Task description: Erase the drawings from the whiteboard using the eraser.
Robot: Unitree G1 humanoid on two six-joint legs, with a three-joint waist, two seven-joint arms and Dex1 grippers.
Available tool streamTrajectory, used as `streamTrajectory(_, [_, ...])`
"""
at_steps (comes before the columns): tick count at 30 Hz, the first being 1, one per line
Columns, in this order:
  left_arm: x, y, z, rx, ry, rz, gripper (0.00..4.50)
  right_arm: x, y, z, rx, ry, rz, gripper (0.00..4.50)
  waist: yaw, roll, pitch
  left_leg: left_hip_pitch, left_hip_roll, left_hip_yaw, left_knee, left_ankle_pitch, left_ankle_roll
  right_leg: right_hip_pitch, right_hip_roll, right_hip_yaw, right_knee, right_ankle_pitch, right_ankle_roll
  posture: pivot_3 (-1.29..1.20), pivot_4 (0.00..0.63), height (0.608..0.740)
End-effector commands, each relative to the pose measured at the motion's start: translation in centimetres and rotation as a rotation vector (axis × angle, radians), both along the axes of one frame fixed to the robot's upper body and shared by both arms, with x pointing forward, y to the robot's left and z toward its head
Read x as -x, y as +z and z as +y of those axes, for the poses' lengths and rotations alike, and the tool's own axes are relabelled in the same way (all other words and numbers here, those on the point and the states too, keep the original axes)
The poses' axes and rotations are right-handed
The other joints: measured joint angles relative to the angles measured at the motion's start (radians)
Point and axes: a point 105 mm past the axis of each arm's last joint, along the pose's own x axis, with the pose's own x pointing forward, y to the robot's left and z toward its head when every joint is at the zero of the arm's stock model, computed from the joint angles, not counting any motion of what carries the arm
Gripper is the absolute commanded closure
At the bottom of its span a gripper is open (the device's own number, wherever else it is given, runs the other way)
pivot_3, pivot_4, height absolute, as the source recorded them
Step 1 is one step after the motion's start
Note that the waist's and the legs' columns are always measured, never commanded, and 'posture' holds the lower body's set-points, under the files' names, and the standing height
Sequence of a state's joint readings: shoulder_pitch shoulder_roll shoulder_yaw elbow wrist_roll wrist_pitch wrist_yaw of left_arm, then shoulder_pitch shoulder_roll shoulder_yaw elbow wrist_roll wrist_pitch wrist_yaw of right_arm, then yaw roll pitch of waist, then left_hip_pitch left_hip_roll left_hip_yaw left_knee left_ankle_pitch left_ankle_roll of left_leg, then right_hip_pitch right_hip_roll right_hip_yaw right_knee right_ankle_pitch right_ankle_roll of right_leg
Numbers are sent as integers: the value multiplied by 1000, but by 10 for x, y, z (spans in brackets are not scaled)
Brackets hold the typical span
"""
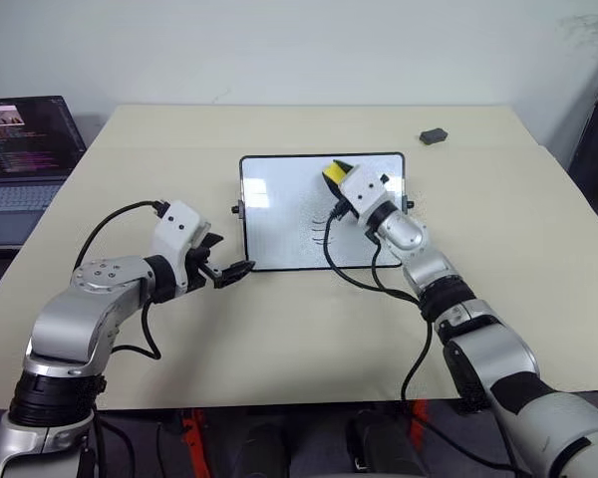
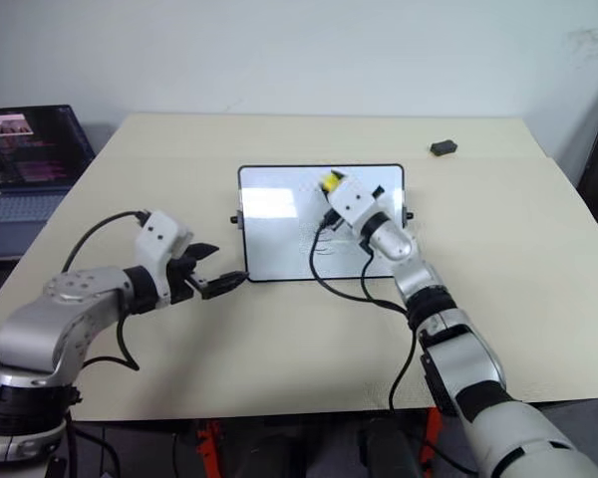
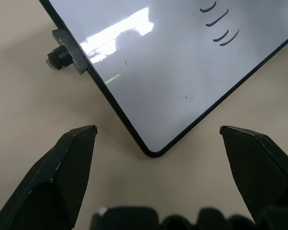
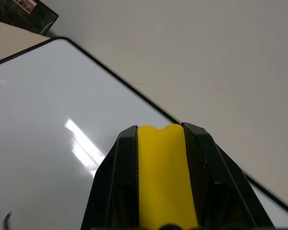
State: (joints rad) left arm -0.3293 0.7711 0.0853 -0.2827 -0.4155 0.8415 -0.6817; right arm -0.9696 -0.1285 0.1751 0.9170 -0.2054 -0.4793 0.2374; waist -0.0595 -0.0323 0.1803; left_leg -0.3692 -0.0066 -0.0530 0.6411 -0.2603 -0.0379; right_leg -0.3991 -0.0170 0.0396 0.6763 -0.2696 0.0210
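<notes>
- Yellow eraser sits pinched between the right hand's two black fingers, held over the far part of the whiteboard.
- Whiteboard lies flat on the beige surface, its drawings near the right arm.
- Left hand gapes wide, empty, just off the board's near-left corner.

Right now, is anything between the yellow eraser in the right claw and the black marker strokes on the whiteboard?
Nothing visible. The right claw grips the yellow oblong eraser above the white glossy whiteboard; the thin black curved drawings lie uncovered on it.
</notes>
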Motion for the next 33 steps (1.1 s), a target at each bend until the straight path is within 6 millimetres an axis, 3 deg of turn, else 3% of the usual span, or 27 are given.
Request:
streamTrajectory(1, [0,14,2,-15,-5,-59,0,2,1,10,-3,24,14,3518,0,0,0,-3,0,1,0,0,0,-4,0,0,1,0,0,0,150,740])
streamTrajectory(4, [0,14,2,-15,-7,-59,0,4,-17,15,42,44,74,3518,1,0,0,-13,0,0,3,0,0,-13,0,0,3,0,0,0,150,740])
streamTrajectory(9, [0,14,2,-17,-7,-59,0,7,-55,9,116,44,205,3518,1,0,0,-11,0,0,3,0,0,-11,0,0,3,0,0,0,150,740])
streamTrajectory(13, [0,14,2,-15,-8,-58,0,9,-64,4,118,43,240,3518,1,0,0,-5,0,0,3,0,0,-5,0,-1,3,0,0,0,150,740])
streamTrajectory(18, [0,13,1,-11,-11,-57,0,11,-53,7,86,67,212,3518,1,-1,0,-3,0,0,4,1,0,-3,0,0,4,0,0,0,150,740])
streamTrajectory(23, [-2,12,1,10,14,-76,0,15,-16,4,-20,92,117,3518,2,0,0,-5,0,0,4,1,0,-5,0,0,4,0,0,0,150,740])
streamTrajectory(27, [-6,15,10,30,92,-120,0,23,2,-21,-130,93,109,3518,6,0,0,-11,0,-2,4,0,0,-9,-1,-2,3,0,0,0,150,740])
streamTrajectory(33, [-7,17,11,54,131,-154,0,50,5,-61,-197,90,153,3518,18,0,0,-15,0,-2,3,0,-1,-12,-1,-3,0,0,0,0,150,740])
